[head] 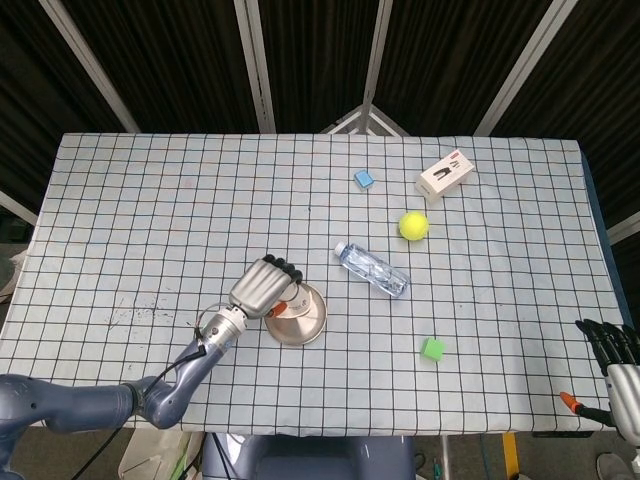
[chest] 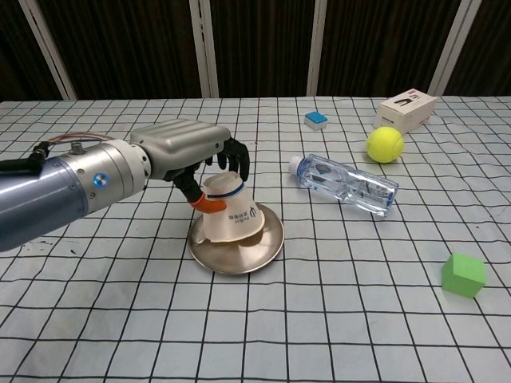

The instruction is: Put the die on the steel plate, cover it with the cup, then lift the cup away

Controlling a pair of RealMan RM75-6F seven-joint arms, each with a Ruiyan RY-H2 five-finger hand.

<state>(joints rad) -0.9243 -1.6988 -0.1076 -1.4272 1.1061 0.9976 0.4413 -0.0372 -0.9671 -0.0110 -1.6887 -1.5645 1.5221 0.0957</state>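
My left hand reaches in from the left and grips the white paper cup by its top, thumb and fingers wrapped around it. The cup is mouth-down and tilted, with its rim low over the steel plate. The head view shows the same left hand over the cup and the steel plate. No die shows on the plate; the cup hides the plate's middle. My right hand hangs off the table's near right corner, fingers apart, holding nothing.
A green cube lies near the front right. A clear water bottle lies on its side right of the plate. Further back are a tennis ball, a white box and a small blue block.
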